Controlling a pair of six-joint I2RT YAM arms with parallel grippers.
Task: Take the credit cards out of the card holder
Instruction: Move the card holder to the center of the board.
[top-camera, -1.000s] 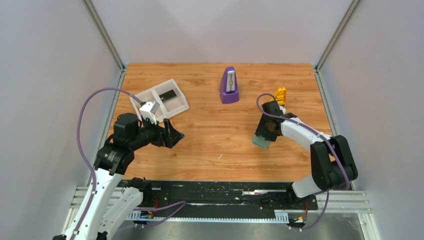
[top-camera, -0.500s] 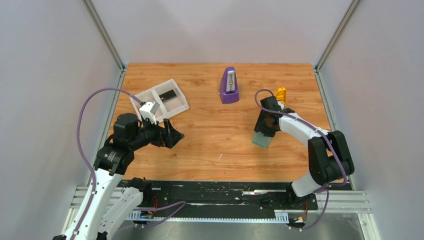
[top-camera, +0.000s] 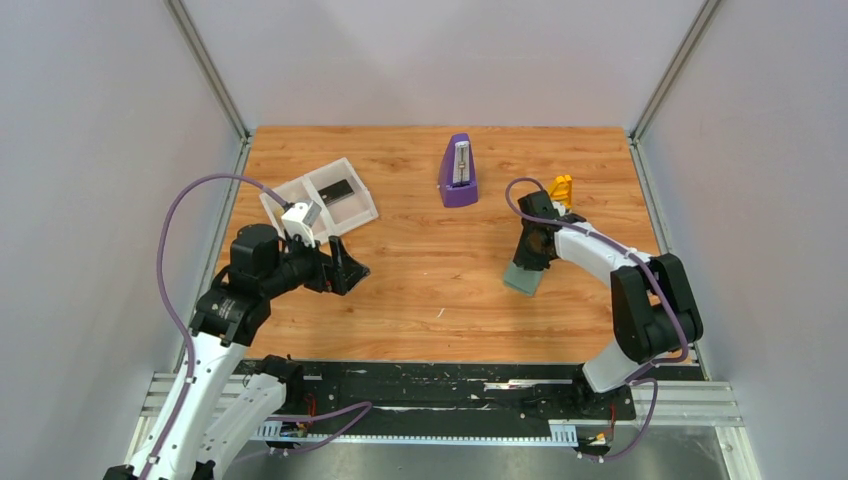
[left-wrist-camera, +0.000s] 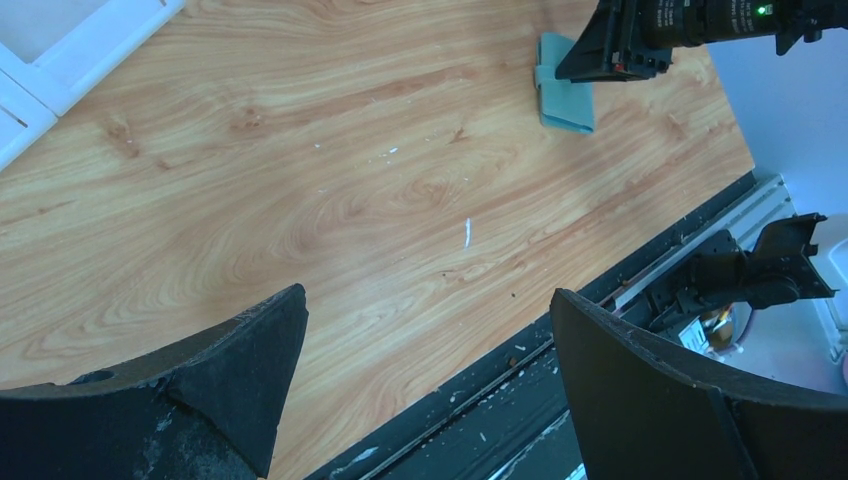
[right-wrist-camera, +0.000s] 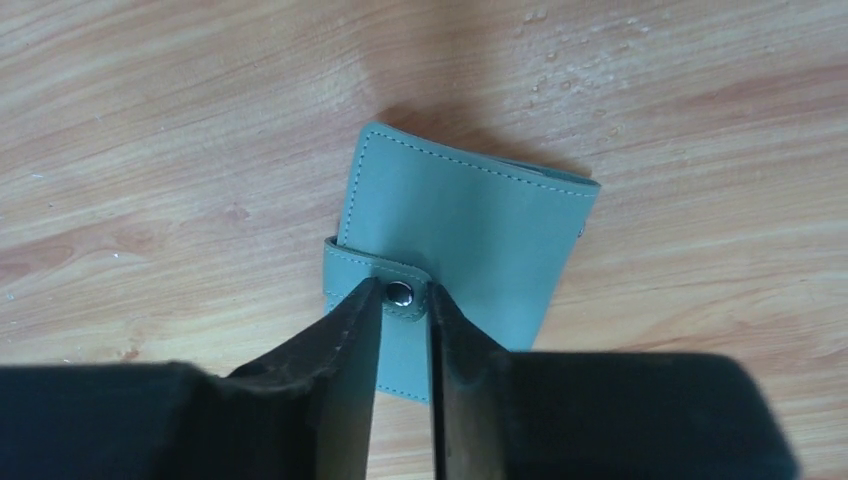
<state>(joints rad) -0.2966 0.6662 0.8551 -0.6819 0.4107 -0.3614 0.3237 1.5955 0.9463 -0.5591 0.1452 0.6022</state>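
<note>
Across the middle of the overhead view it's basically one wooden table (top-camera: 430, 300), warm orange grain with a few small white flecks and scuffs on it, boxed in by plain pale grey walls (top-camera: 90, 150) with aluminium posts (top-camera: 205, 65) running up the two back corners. Along the bottom of the frame there's a black rail (top-camera: 440, 385) where both arms are bolted, with purple cables (top-camera: 165, 250) looping off them. Upper left of the table has a white two-compartment tray (top-camera: 365, 190) sitting at an angle, with a dark card (top-camera: 338, 189) lying flat in its right-hand compartment. Top centre is a purple metronome (top-camera: 459, 172) standing upright, and off to its right a small yellow thing (top-camera: 561, 188) that's half hidden, so no idea what it is. The card holder (right-wrist-camera: 480, 220) is right of centre, folded closed and flat on the wood, pale teal, strap tab (right-wrist-camera: 350, 265) snapped over its edge. The right gripper (right-wrist-camera: 405, 292) is down on it, fingers nearly together with only a thin slit between them, tips either side of the snap stud (right-wrist-camera: 399, 292). Can't tell if it's actually pinching the tab or just touching. The left gripper (left-wrist-camera: 428, 295) hangs over bare wood just below the tray, fingers spread wide, holding nothing.
</note>
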